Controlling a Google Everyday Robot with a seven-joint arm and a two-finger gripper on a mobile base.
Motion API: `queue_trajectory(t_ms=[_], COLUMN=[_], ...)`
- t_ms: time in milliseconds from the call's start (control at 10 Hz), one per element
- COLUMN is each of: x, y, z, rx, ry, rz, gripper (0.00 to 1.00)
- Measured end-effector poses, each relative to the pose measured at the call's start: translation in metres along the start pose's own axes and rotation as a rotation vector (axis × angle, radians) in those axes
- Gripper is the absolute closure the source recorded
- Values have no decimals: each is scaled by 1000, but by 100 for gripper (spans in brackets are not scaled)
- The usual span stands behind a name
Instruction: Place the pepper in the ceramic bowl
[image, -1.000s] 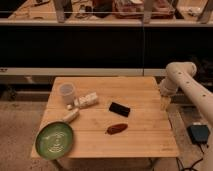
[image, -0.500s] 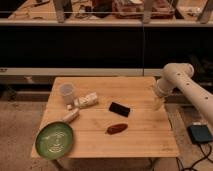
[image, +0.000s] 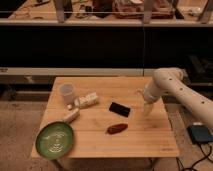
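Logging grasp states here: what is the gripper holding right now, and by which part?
Nothing seen held: the gripper hovers above the table, while the pepper lies apart from it on the wood.

Lab-like workroom: cluttered shelf (image: 105, 21) behind a wooden table (image: 145, 144), floor cables (image: 196, 156), robot hand (image: 148, 108) over the table's right side.

The arm (image: 186, 95) is a smooth, cream-white tube with rounded casings. It is thick where it comes in from the right edge of the frame and swells into a round joint at upper right. It tapers to a pale pincer (image: 148, 108) just right of centre, seemingly the same cream colour.
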Motion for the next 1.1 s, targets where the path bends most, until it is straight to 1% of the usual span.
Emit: queue_trajectory(t_ms=[300, 400, 500, 600, 700, 800, 900, 1100], x=[-4, -16, -40, -73, -100, -120, -136, -151], y=[-1, -1, 0, 5, 11, 20, 31, 43], z=[0, 0, 1, 4, 7, 10, 15, 29], rx=[3, 10, 19, 24, 25, 20, 10, -19], ry=[-4, -22, -51, -86, -112, -130, -139, -143], rz=[-8, -31, -71, -124, -167, -203, -233, -261], gripper=[20, 20, 20, 20, 20, 20, 20, 20])
